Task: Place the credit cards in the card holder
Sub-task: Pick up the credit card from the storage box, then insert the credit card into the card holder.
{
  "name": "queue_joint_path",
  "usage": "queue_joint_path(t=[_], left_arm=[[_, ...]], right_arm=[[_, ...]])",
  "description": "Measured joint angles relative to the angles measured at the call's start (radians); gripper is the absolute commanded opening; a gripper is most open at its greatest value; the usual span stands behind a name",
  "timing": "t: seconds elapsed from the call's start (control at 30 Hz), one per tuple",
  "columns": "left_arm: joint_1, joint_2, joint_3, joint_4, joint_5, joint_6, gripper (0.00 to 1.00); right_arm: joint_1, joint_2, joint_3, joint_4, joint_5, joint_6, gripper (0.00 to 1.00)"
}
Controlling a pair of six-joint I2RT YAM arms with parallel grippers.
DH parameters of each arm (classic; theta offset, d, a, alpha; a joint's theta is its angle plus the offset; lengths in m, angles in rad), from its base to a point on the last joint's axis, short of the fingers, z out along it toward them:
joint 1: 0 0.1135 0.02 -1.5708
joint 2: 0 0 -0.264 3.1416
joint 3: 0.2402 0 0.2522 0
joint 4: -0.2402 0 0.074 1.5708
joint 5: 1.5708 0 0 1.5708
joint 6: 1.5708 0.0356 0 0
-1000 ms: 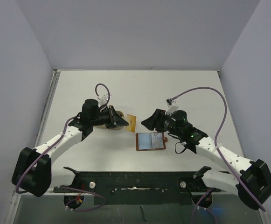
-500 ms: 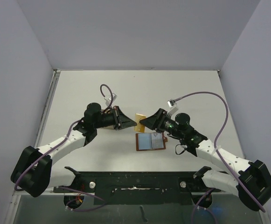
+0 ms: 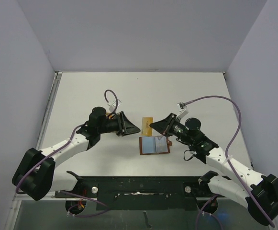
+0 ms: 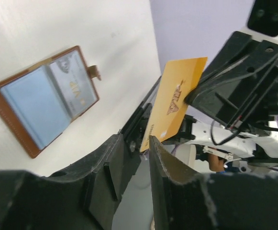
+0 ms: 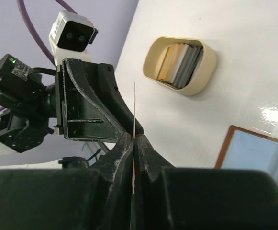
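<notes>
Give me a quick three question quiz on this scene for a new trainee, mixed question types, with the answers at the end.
1. True or false: the card holder lies open on the table.
2. Which arm's end effector grips the yellow card? A) left B) right C) neither
3. Open question: what holds the spare cards?
Key: 1 true; 2 B, the right end effector; 3 the tan tray.
</notes>
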Motion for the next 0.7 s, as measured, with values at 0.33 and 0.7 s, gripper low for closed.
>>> queue_joint_path(t=[0.33,0.7], left_arm=[[-0.065,0.076,0.069,-0.269,-0.181,0.222,0.02],[-0.179,0.270,0.114,-0.319,-0.326,0.327,0.00]], right_arm=[[-0.089,-0.031,0.010,-0.273,0.040,-0.198,0.00],[-0.219,0.169,-0.069,-0.220,-0.098,-0.272,0.00]])
